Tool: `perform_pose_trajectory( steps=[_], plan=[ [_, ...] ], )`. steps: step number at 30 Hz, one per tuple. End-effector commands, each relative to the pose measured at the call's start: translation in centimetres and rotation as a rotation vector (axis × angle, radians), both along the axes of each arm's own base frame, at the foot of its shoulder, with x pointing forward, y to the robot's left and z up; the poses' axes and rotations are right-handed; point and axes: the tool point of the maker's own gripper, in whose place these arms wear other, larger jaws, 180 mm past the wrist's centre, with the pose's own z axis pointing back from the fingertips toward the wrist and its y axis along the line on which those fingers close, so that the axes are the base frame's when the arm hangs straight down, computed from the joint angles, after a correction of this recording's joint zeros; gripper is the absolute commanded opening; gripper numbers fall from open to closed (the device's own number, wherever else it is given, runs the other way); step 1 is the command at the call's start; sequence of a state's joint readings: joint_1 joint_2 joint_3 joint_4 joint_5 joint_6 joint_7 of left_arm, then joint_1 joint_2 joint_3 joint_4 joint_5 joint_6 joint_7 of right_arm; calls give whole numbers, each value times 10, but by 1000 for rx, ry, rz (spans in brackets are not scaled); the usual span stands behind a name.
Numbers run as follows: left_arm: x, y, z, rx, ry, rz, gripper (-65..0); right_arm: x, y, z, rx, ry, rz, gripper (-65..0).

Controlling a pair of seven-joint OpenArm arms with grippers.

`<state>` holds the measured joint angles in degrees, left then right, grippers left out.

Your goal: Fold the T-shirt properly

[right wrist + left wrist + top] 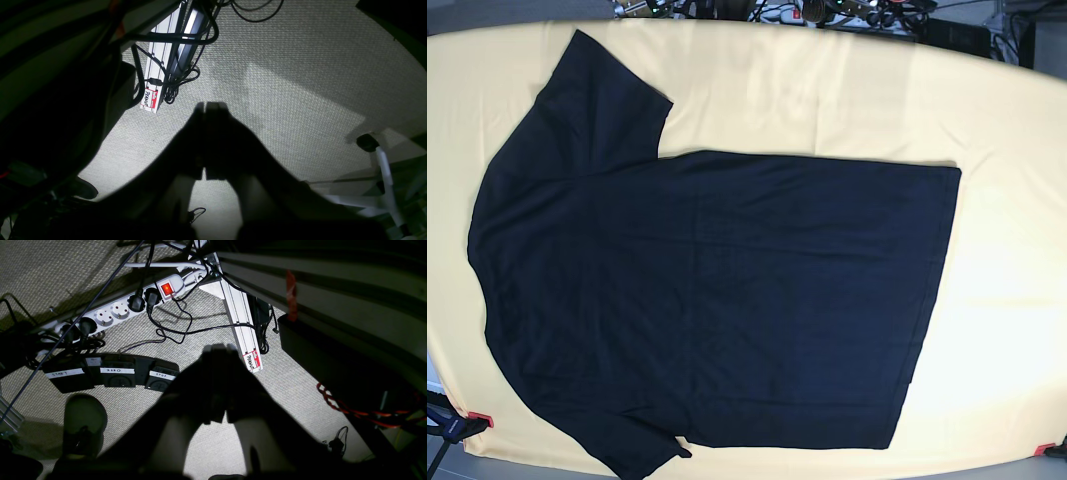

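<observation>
We see the T-shirt (717, 300) spread flat and unfolded across the pale yellow cloth (827, 90) that covers the table, plain black, its shoulders toward the left of the base view and its straight hem toward the right; one short sleeve points up at the far edge, the other reaches the near edge. Only the ends of both arms show at the top edge of the base view. In the wrist views, both hang over the carpeted floor (300, 66): the left gripper (218, 350) has its jaws pressed together on nothing, above a white power strip (113, 311) and labelled foot pedals (116, 373); the right gripper (211, 106) is likewise closed and empty, near a white chair base (383, 180).
</observation>
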<state>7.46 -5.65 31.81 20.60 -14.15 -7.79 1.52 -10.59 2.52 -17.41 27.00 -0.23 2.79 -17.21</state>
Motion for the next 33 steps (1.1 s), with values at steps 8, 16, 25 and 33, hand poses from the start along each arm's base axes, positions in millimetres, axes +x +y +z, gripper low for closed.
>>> perform_pose_trajectory(
  steps=[8,16,25,33],
  plan=[
    [-1,-3,1,-11,-2,-3,-650,2,1,0,3,-2,-1,-650],
    [-5,-3,1,-10,7,-5,-650,-9,4,1,25,34,10,-650],
    [-62,-6,13,-35,41,-112,-650,-102,12,14,78,170,24,-650],
    [-108,11,43,-40,115,-201,-650,-173,9,54,158,312,102,-650]
  ],
)
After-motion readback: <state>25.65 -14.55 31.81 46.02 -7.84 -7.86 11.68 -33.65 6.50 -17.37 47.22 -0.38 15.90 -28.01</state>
